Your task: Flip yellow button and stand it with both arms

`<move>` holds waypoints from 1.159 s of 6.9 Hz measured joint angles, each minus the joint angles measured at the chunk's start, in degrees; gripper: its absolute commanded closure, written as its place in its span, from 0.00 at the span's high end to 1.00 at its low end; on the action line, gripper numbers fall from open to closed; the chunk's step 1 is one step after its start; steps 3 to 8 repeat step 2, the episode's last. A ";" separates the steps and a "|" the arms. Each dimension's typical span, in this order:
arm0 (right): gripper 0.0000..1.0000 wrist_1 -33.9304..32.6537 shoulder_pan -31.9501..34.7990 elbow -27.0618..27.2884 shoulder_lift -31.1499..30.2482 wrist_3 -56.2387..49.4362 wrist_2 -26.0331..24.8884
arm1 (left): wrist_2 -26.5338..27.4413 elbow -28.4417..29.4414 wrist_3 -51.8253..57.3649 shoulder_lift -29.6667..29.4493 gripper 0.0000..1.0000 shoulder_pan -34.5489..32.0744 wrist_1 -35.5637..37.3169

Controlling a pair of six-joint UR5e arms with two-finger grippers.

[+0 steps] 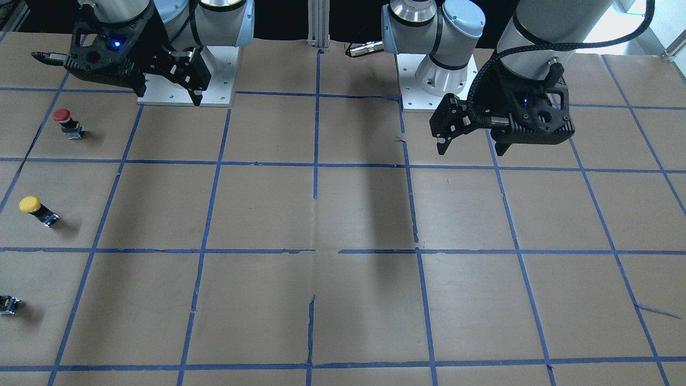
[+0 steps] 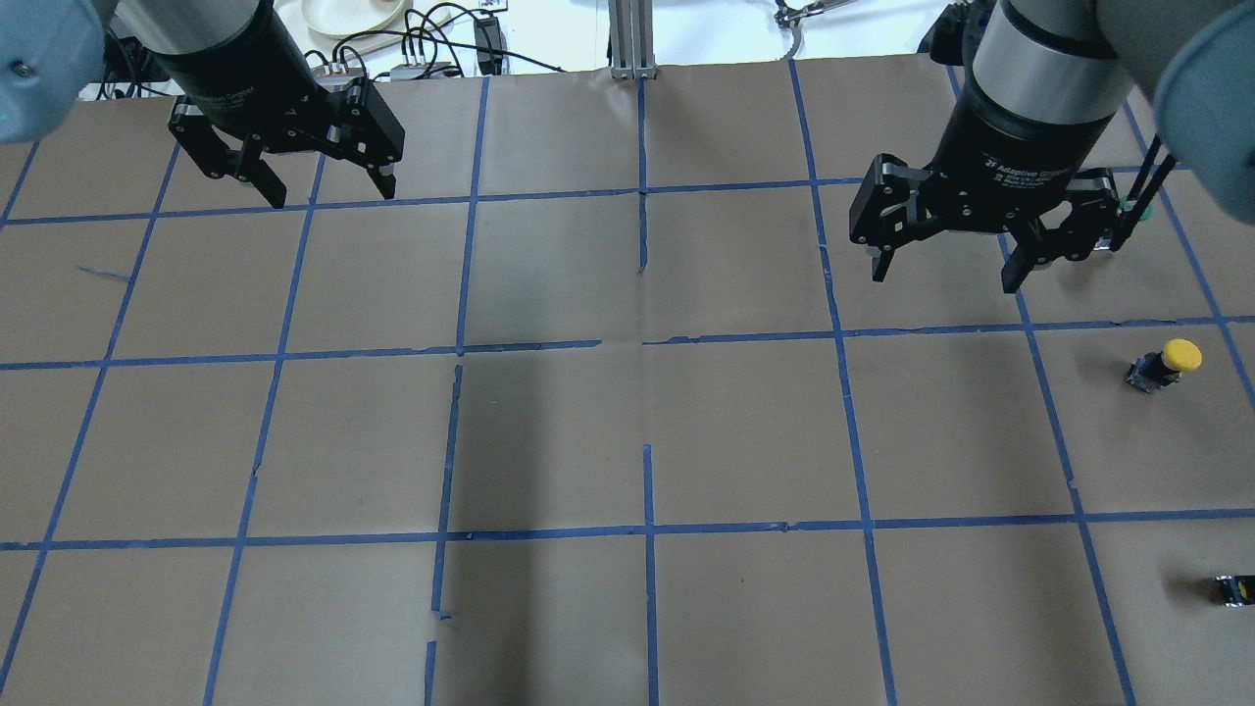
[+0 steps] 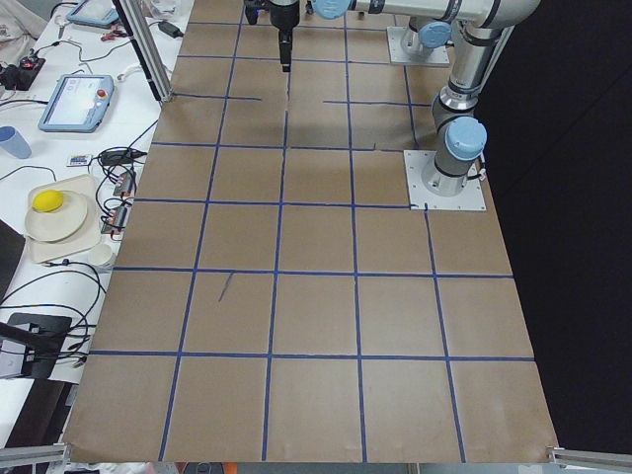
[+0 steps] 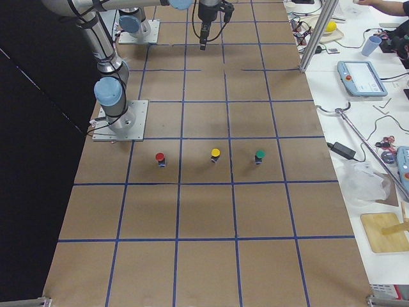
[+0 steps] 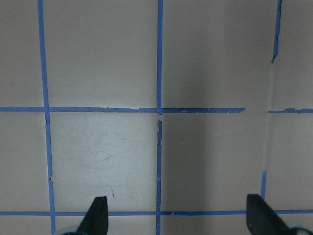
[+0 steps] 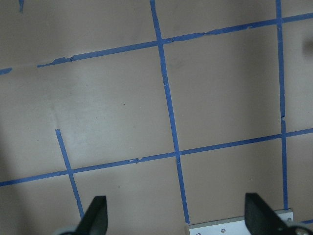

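Note:
The yellow button point(image 1: 37, 210) stands with its cap up on the brown paper, on the robot's right side; it also shows in the overhead view point(image 2: 1167, 363) and the exterior right view point(image 4: 215, 155). My right gripper point(image 2: 946, 270) is open and empty in the air, well away from the button and nearer to the robot's base; it shows in the front view point(image 1: 187, 86) too. My left gripper point(image 2: 331, 196) is open and empty over the other half of the table, also in the front view point(image 1: 445, 142). Both wrist views show open fingertips point(image 5: 98, 213) point(image 6: 98, 213) over bare paper.
A red button point(image 1: 67, 122) and a green button point(image 4: 259, 156) flank the yellow one in a row. A small dark block point(image 1: 9, 304) sits at the view's edge. Two white base plates point(image 1: 220, 69) point(image 1: 412, 99) and a metal post point(image 1: 319, 24) stand at the robot's side.

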 measured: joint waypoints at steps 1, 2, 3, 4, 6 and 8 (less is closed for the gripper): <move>1.00 -0.02 -0.15 0.00 -0.08 -0.07 0.58 | 0.23 0.03 0.04 0.12 1.00 0.01 -0.09; 1.00 -0.18 -0.15 -0.04 -0.11 -0.06 0.89 | 0.61 0.06 0.12 0.40 1.00 0.06 -0.52; 1.00 -0.18 -0.15 -0.04 -0.11 -0.06 0.89 | 0.61 0.06 0.12 0.40 1.00 0.06 -0.52; 1.00 -0.18 -0.15 -0.04 -0.11 -0.06 0.89 | 0.61 0.06 0.12 0.40 1.00 0.06 -0.52; 1.00 -0.18 -0.15 -0.04 -0.11 -0.06 0.89 | 0.61 0.06 0.12 0.40 1.00 0.06 -0.52; 1.00 -0.18 -0.15 -0.04 -0.11 -0.06 0.89 | 0.61 0.06 0.12 0.40 1.00 0.06 -0.52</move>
